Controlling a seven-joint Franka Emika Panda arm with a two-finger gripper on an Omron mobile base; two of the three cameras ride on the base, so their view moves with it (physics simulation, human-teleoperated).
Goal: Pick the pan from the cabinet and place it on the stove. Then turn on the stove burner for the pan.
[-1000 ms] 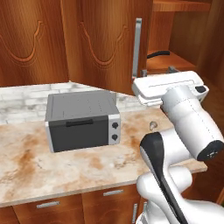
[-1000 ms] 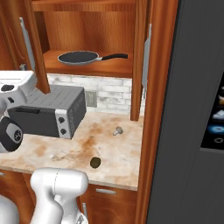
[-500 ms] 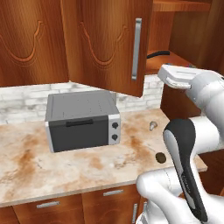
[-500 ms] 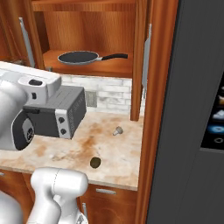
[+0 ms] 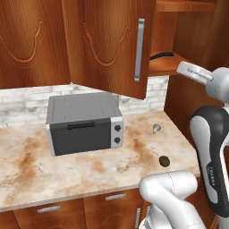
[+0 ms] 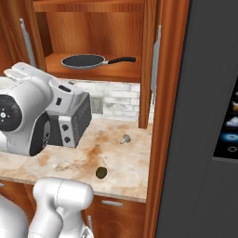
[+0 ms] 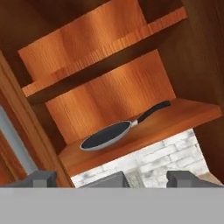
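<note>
The pan (image 6: 84, 61) lies flat on the lower shelf of the open cabinet (image 6: 100, 28), its black handle pointing right. In the hand view the pan (image 7: 106, 136) sits ahead and above on the cabinet shelf (image 7: 183, 114), handle slanting up to the right. My gripper (image 7: 113, 179) is open, with nothing between its fingertips (image 7: 41, 178), and stands well short of the pan, below shelf level. In the left base view just the pan handle (image 5: 162, 56) peeks past the open cabinet door (image 5: 105, 44), with my white hand (image 5: 194, 73) right of it. The stove is out of view.
A grey toaster oven (image 5: 83, 123) stands on the marble counter (image 5: 67, 170) under the cabinet. A small silver object (image 5: 156, 129) and a small dark one (image 5: 164, 160) lie on the counter at right. A tall dark panel (image 6: 209, 116) bounds the right side.
The arm has swung from above the toaster oven to the right and up, toward the open cabinet. The gripper has stayed open and the pan has not moved.
</note>
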